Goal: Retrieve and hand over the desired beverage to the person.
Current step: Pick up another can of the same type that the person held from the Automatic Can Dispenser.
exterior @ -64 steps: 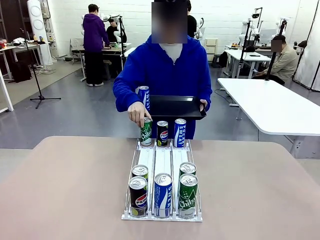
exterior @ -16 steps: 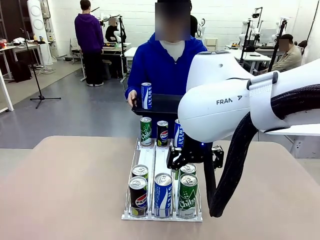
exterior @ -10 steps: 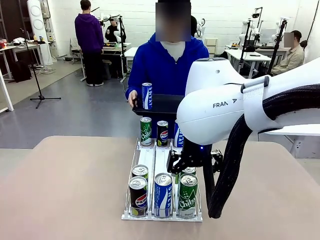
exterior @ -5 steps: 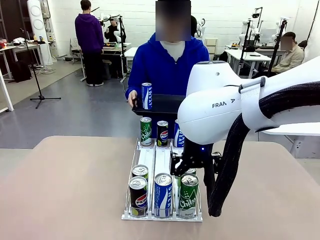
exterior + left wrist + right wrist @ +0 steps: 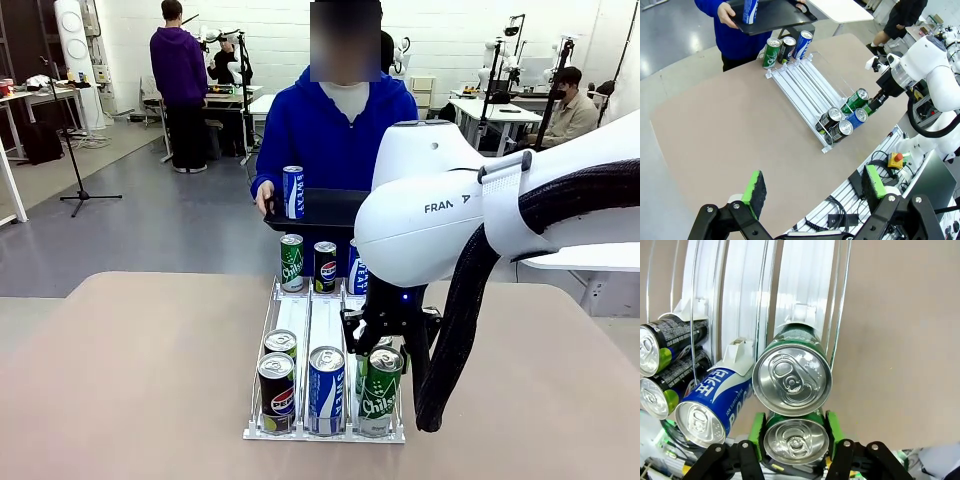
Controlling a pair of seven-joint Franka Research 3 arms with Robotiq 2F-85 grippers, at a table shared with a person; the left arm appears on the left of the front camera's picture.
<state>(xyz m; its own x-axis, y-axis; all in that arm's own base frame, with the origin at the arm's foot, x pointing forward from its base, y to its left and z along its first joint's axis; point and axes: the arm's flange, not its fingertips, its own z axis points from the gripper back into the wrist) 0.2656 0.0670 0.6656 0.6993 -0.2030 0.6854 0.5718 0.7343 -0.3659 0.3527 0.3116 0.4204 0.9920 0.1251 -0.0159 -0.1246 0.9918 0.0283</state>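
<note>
Your right gripper is clamped on the front green can in the right-hand lane of the rack. Its green pads press both sides just under the rim, which makes sense since the top is the only part clear of the rails. The can leans a bit in the front view, so my guess is you've only just closed on it and not begun the lift, with the base still down in the lane.

A 2nd green can sits right behind it and will likely slide forward once the slot opens. Your left gripper hangs high over the table, fingers spread, holding nothing — parked out of the way.

The person stands at the far side with a black tray held out level and 1 blue can on it — probably your drop spot.
</note>
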